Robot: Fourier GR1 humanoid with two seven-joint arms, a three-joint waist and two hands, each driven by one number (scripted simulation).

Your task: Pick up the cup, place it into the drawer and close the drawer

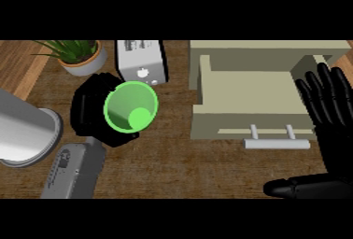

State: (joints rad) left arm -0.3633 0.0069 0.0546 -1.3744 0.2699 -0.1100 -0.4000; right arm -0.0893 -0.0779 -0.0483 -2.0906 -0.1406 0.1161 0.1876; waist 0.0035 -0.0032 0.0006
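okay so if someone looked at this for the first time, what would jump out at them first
The bright green cup left of centre stands out most, tilted with its mouth toward the camera and held by the black left hand curled round it. Next comes the open beige drawer at upper right, its handle facing the robot. The right hand shows open at the right edge, fingers up over the drawer's side.

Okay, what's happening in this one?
The robot's left hand is curled round a green cup, holding it above the counter with the opening tipped toward the camera. The cup is left of the drawer, which stands open with its handle facing the robot; the cup is not in it yet. The right hand is open with fingers straight, at the drawer's right edge. A potted plant and a toaster sit at the back.
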